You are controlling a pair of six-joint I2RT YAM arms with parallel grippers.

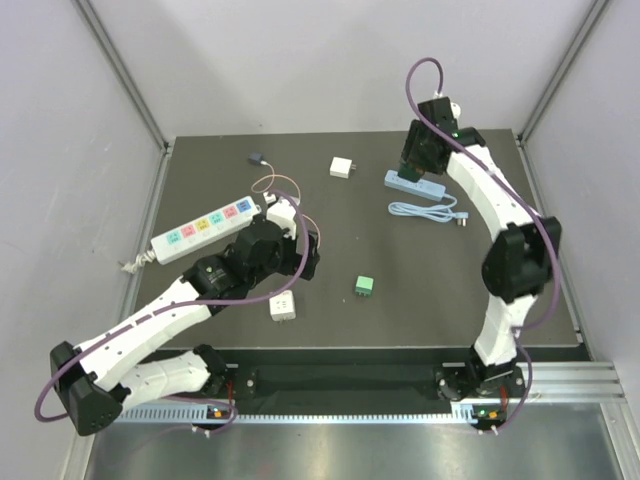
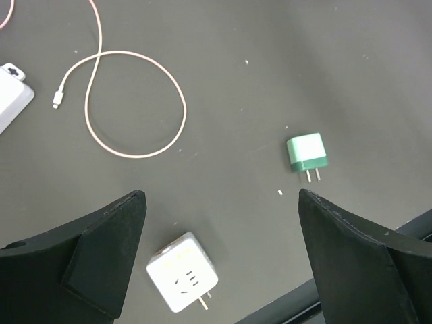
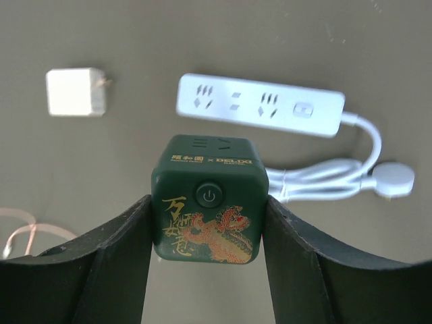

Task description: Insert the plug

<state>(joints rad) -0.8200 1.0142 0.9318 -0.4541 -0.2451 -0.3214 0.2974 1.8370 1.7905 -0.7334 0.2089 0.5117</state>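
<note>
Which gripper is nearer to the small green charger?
Left. The left gripper hovers open just beside the green charger; the right gripper, holding a dark green cube, is far off toward the back.

You see a pink cable point(image 2: 185, 116) lying in a loop on the dark table point(image 2: 283, 61). Near it lie a green charger point(image 2: 307, 152), its two pins showing, and a white cube adapter point(image 2: 182, 280), apart from each other.

Robot lab cell: bare grey walls point(image 1: 300, 60), aluminium strut point(image 1: 128, 85), dark mat point(image 1: 420, 320), left arm point(image 1: 160, 310) and right arm point(image 1: 497, 205) bolted to rail point(image 1: 350, 380).
</note>
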